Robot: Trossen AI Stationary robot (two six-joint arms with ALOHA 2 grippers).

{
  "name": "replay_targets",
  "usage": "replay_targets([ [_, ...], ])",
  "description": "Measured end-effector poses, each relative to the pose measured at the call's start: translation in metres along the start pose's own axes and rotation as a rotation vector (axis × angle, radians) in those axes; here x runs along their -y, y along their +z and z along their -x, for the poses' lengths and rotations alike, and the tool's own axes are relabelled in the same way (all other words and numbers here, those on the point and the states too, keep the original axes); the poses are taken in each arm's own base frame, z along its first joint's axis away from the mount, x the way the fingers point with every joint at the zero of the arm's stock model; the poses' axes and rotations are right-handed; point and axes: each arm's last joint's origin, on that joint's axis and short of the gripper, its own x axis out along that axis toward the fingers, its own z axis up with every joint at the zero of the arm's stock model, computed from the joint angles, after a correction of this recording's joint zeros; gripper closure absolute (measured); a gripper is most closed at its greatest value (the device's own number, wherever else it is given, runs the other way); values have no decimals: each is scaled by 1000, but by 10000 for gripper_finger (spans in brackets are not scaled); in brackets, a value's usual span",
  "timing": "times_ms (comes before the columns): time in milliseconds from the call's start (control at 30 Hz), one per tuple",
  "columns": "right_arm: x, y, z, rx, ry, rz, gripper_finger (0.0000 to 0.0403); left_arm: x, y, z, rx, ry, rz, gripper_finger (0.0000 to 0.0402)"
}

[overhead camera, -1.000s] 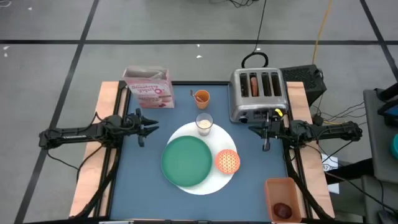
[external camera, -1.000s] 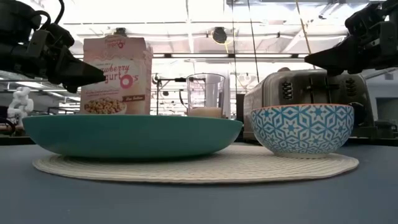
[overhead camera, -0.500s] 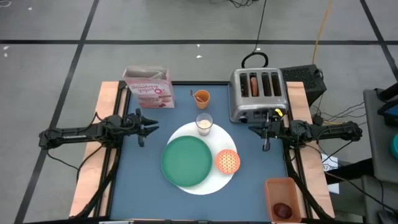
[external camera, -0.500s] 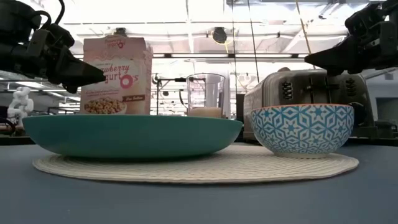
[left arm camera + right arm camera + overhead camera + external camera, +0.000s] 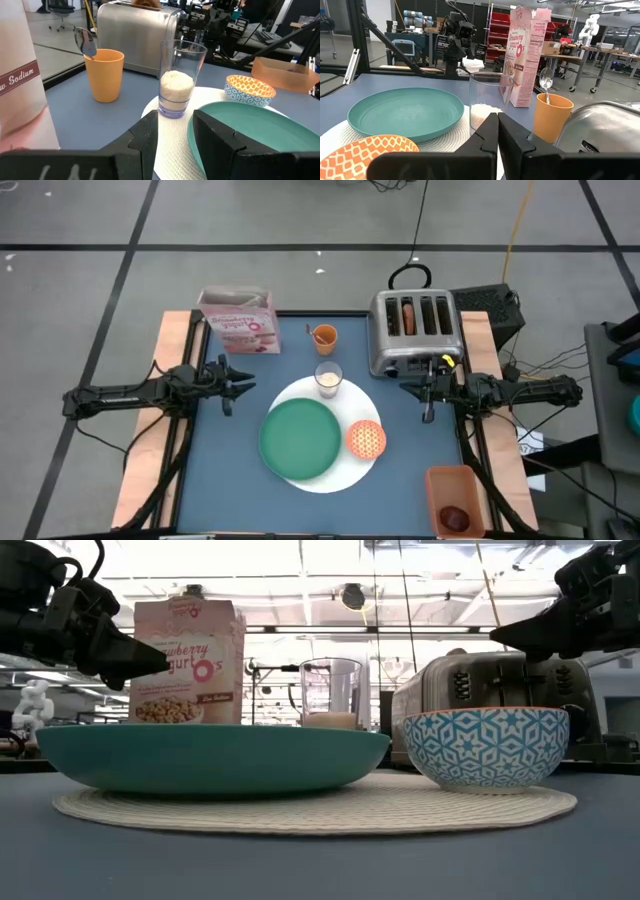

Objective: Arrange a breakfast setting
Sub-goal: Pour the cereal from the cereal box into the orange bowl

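Your left gripper (image 5: 243, 387) hovers at the left edge of the surface (image 5: 250, 480), fingers apart and empty. Your right gripper (image 5: 408, 388) hangs in front of the toaster (image 5: 415, 330), fingers together. The green plate (image 5: 300, 438) and small orange bowl (image 5: 366, 439) sit on the white mat (image 5: 330, 478), the milk glass (image 5: 328, 379) at its far edge. Behind stand the orange cup (image 5: 324, 336) holding the spoon (image 5: 88, 42), and the pink cereal box (image 5: 240, 321). A dark red fruit (image 5: 455, 517) lies in the orange bin (image 5: 437, 485).
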Motion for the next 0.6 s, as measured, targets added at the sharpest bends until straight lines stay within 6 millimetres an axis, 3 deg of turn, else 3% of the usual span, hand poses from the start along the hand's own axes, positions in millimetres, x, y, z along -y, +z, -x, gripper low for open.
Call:
replay_targets([
  [467, 0, 0, 0, 0, 0, 0, 401, 0, 0, 0, -1, 0, 8, 272],
  [600, 0, 0, 0, 0, 0, 0, 401, 0, 0, 0, -1, 0, 9, 250],
])
